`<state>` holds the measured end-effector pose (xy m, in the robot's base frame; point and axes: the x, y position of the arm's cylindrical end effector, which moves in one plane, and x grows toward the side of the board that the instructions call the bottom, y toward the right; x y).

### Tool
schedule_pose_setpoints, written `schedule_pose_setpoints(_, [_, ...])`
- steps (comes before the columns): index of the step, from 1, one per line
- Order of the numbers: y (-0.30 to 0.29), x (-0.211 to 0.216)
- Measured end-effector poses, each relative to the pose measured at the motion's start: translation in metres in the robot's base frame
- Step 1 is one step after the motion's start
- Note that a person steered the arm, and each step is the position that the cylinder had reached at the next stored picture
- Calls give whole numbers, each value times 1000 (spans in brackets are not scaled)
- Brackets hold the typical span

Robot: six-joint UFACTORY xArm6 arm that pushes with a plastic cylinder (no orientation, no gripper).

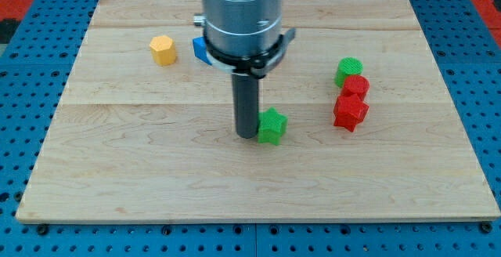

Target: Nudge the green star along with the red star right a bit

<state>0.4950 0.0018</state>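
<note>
Contact looks basically made already: my tip [247, 135] sits on the pale wooden table [141, 171] right against the left side of the green star-shaped block [272, 126], touching it or as good as.

The red star-shaped block [350, 112] is off to the view's right of the green star, a bit higher up, with a clear gap between the two. So the way I'd do it is a slow, straight shove toward the view's right, keeping the tip centred on the green star's left face so it doesn't spin off one of its points. Since the red star sits a touch higher, I'd angle the push slightly upward so green meets red squarely and carries it along. Only "a bit" is asked, so I'd stop soon after both are moving.

Watch out for the small red rounded block [355, 86] and green rounded block [349, 70] stacked in a line just above the red star; red star looks like it's touching the red one, so a sloppy angle would drag them too.

Yellow hexagonal block [163, 50] and a blue block [200, 48] (half hidden behind the arm) are well out of the way at upper left.

Fingers: there aren't any on this rig, just the rod, so nothing opens and nothing is held. It only pushes.
</note>
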Motion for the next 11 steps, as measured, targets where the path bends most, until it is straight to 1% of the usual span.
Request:
schedule_pose_setpoints(1, [23, 8])
schedule_pose_setpoints(2, [48, 30])
schedule_pose_setpoints(3, [63, 34])
schedule_pose_setpoints(5, [56, 35])
schedule_pose_setpoints(6, [25, 34])
schedule_pose_setpoints(7, [3, 22])
schedule_pose_setpoints(8, [3, 12])
schedule_pose_setpoints(11, [77, 1])
